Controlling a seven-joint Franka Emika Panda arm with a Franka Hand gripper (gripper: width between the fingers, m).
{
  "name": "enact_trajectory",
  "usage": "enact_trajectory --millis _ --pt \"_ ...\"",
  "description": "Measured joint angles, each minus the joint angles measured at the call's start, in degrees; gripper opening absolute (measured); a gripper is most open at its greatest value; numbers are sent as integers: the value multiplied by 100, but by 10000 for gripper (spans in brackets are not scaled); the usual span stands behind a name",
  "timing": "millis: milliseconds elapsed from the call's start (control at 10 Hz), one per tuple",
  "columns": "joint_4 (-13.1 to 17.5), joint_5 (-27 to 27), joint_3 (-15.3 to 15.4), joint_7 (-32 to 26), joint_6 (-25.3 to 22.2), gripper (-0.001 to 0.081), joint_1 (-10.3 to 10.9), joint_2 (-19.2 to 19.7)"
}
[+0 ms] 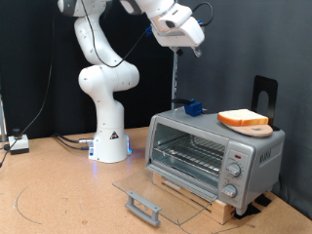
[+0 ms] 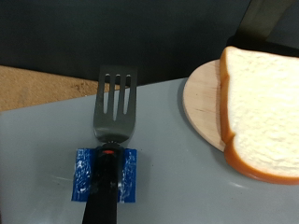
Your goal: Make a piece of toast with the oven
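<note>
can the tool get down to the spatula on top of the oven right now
Probably yes. The tool hangs above the oven top, and the spatula in its blue holder lies uncovered, apart from the toast on its wooden board.

From my remote station, the exterior view looked evenly and brightly lit against a black backdrop, with soft shadows under the oven [image 1: 214, 151] and faint reflections on its open glass door. The wrist view was dimmer and slightly soft; the piece of toast [image 2: 262, 107] appeared bright, nearly washed out.
</note>
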Motion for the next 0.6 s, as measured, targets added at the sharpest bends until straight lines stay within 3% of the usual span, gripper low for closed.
enact_trajectory --millis 200,400,600 --pt "-78 1 79 10 103 807 -62 -30" --pt "-98 3 24 17 -525 807 -49 -27" --pt "-286 -133 81 23 -711 807 -67 -51"
